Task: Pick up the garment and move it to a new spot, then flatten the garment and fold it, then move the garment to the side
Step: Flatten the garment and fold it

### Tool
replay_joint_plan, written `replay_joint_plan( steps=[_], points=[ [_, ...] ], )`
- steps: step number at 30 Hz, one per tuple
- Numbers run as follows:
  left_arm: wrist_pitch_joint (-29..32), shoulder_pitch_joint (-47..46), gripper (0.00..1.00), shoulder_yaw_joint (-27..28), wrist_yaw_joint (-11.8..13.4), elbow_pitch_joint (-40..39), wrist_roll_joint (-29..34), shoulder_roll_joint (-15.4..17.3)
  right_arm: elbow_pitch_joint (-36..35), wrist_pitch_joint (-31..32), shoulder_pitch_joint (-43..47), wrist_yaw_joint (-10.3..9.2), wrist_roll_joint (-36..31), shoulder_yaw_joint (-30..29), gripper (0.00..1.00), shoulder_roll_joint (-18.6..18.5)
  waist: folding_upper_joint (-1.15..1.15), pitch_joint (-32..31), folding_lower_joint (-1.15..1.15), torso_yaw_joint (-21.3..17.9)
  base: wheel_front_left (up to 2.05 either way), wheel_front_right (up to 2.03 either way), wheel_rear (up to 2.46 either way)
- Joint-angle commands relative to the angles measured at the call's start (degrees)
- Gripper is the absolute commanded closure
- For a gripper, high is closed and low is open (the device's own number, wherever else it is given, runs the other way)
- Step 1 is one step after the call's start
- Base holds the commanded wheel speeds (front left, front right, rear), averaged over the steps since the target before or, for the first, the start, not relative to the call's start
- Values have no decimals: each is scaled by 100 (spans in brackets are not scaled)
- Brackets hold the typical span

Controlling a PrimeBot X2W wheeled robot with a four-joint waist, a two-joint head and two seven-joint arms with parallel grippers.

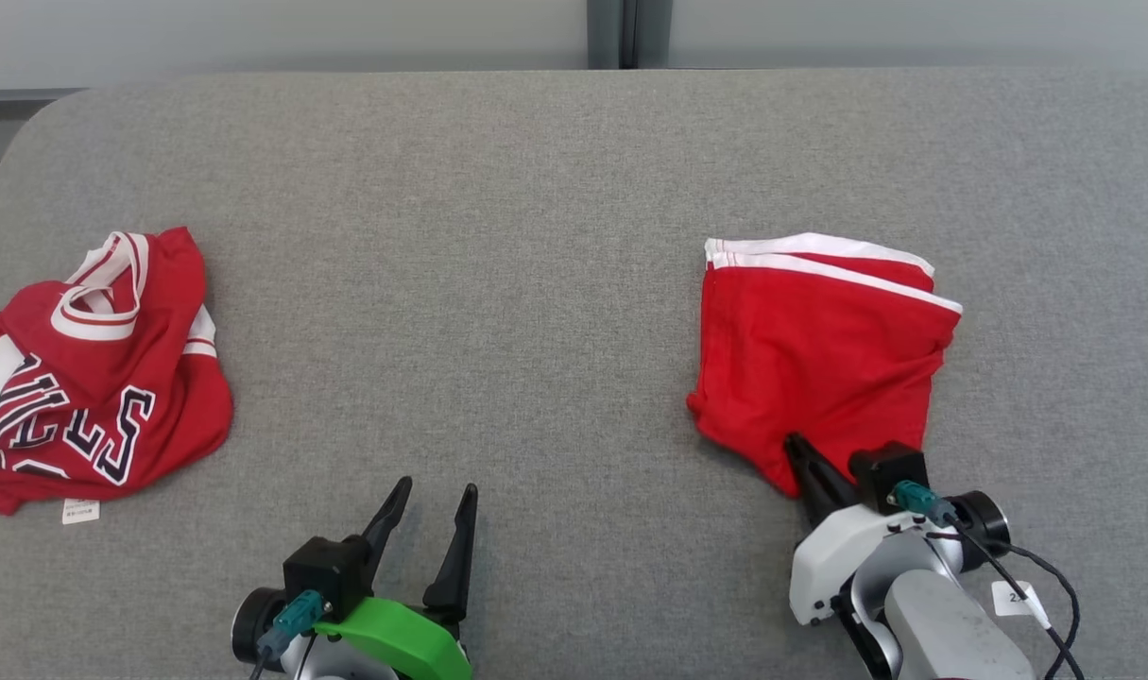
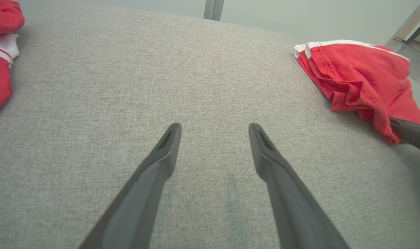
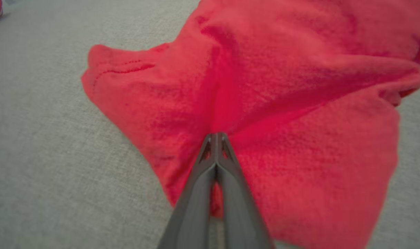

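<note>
Folded red garment (image 1: 819, 340) pinched in my right tool (image 3: 215, 136), on the right side of the tabletop (image 1: 536, 189).
My right tool is closed on the garment's near edge; my left tool (image 1: 436, 491) hangs spread open over bare tabletop, holding nothing. Flattening and folding look done, I judge; the shift to the side seems to be what is left. A crumpled red jersey (image 1: 101, 378) is cut off at the left edge. How many layers I pinch, I cannot tell.

Red jersey (image 1: 101, 378), big dark white-edged letters ending "LLS", the rest lost in folds, small white tag (image 1: 80, 511) at its hem, print too small to read, white sticker (image 1: 1016, 597) on right forearm (image 1: 951, 633), beginning "2"
</note>
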Motion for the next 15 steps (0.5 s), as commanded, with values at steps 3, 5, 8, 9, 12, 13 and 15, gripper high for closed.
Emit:
replay_joint_plan(
  steps=[3, 5, 8, 9, 12, 13, 15],
  points=[
    [-1, -82, 0, 38, -19, 22, -33, -22, 14, -12, -121, 2, 240, 310, 100, 3, 0, -8, 0, -17, 0, 0, 0],
    [-1, -61, 0, 56, -19, 28, -30, -28, -93, -13, -147, 2, 345, 429, 100, 1, 0, -20, 0, -35, 0, 0, 0],
    [-1, -17, 0, 81, -19, 32, -14, -36, -289, -14, -134, 1, 404, 517, 100, -4, 0, -48, 0, -57, 0, 0, 0],
    [-1, 1, 0, 90, -19, 33, -11, -37, -360, -14, -107, 1, 407, 513, 100, -6, 0, -65, 0, -64, 0, 0, 0],
    [-1, 75, 0, 137, -19, 19, -18, -43, -578, -14, 43, 1, 286, 494, 89, -5, 0, -133, 0, -101, 0, 0, 0],
    [-1, 115, 0, 153, -19, 17, -26, -46, -669, -14, 105, 1, 238, 469, 70, -5, 0, -171, 0, -119, 0, 0, 0],
    [-1, 198, 0, 177, -19, 13, -35, -53, -933, -14, 253, 1, 166, 394, 0, -6, 0, -250, 0, -153, 0, 0, 0]
  ],
)
